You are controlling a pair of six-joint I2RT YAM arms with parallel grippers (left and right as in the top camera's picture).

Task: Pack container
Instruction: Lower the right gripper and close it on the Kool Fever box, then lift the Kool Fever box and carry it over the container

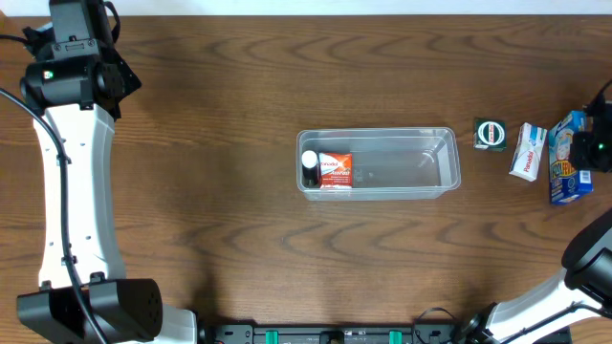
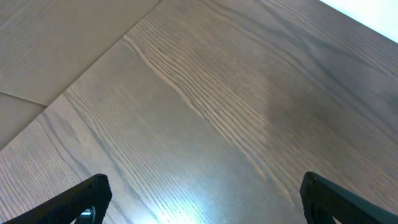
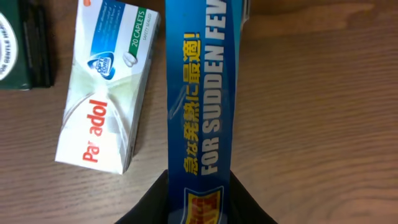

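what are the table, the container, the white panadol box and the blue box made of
Table: wood or wood-look laminate, brown grain; cannot tell which. Container: clear, glossy plastic; the grain shows through its walls. White Panadol box and blue box: likely printed cardboard, smooth with a slight sheen.

clear glossy plastic container (image 1: 379, 163); wood-grain table (image 1: 229, 191), slight sheen; glossy card blue box (image 3: 202, 93).

The white box (image 3: 102, 93) reads "Panadol" and "20 CAPLETS", the blue box (image 3: 202, 93) "FOR SUDDEN FEV"
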